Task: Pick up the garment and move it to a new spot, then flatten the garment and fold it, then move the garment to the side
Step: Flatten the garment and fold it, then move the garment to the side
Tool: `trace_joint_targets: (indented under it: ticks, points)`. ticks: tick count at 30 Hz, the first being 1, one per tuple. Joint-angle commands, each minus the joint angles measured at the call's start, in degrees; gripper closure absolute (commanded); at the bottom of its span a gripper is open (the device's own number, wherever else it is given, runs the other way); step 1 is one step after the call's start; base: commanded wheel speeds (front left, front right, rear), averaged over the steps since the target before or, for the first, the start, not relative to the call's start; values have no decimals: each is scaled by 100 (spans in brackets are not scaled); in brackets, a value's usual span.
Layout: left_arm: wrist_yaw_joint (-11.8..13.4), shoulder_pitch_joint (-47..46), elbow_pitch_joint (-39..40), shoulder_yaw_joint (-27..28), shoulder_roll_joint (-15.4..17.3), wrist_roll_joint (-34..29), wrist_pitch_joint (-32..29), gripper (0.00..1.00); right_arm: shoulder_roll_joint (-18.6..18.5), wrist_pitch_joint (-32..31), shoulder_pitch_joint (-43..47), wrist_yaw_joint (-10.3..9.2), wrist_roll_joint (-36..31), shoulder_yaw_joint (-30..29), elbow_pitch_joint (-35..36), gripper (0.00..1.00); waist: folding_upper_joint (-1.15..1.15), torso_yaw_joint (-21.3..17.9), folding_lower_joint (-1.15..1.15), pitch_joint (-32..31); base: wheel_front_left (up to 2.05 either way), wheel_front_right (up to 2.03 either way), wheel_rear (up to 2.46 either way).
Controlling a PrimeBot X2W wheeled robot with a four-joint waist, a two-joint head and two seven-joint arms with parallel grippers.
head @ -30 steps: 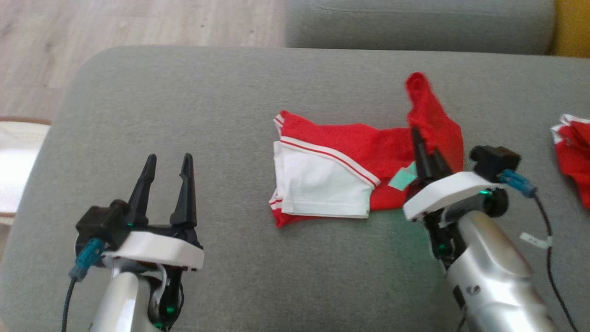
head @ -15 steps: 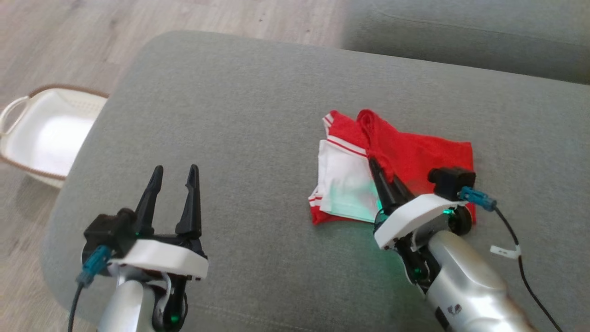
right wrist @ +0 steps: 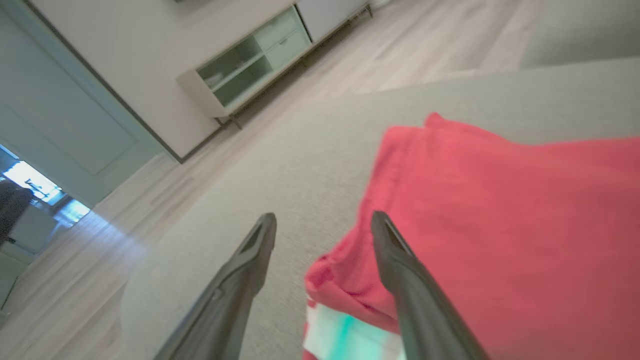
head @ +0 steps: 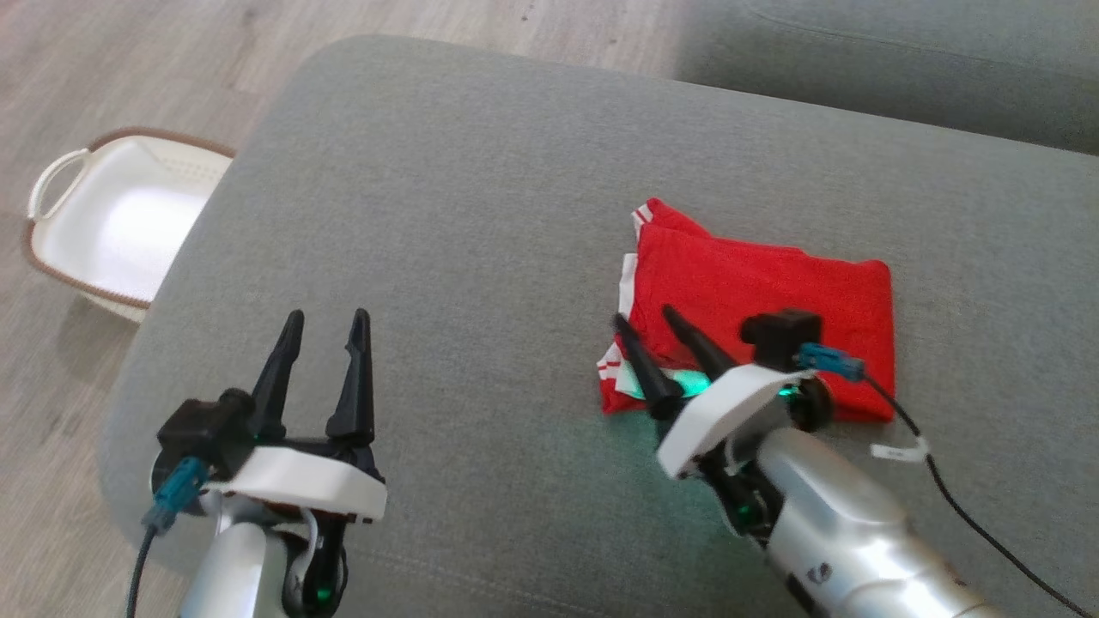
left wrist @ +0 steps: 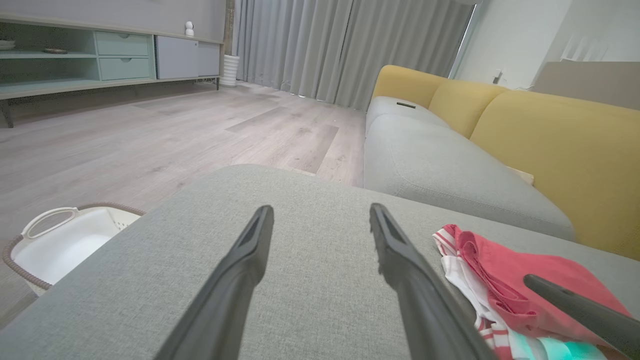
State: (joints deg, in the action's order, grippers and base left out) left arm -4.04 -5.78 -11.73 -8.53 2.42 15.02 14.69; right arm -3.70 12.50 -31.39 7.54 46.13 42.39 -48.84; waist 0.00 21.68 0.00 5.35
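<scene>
The garment lies on the grey cushion, right of middle, its near-left corner just beneath our right gripper — jaws spread, gripping nothing. Our left gripper stands wide too, well apart from it. We see the garment folded into a flat red rectangle, white striped trim peeking out at its left edge.

Home living room: yellow-backed sofa, curtains, sideboard, wood floor.
</scene>
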Motion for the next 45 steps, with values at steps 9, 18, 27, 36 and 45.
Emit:
trace_joint_targets:
  ticks: [9,18,27,36,45]
  points:
    - [-18,-169,232,309,46,72,30,0,82,197,-478,-5,253,513,819,0,0,-712,0,-157,0,0,0]
    - [13,-258,556,270,46,112,30,0,-225,248,-439,-5,-1883,-993,960,0,0,-1422,0,-217,0,0,0]
    - [32,-351,680,322,46,83,30,0,-455,249,455,-5,-3174,-2485,1782,0,0,-1822,0,-234,0,0,0]
    - [81,-170,755,421,46,119,30,0,-29,250,1400,-5,-3712,-3540,2866,0,0,-2121,0,-280,0,0,0]
    - [116,110,765,435,46,114,30,0,78,250,1841,-5,-3833,-3794,3170,0,0,-2192,0,-275,0,0,0]
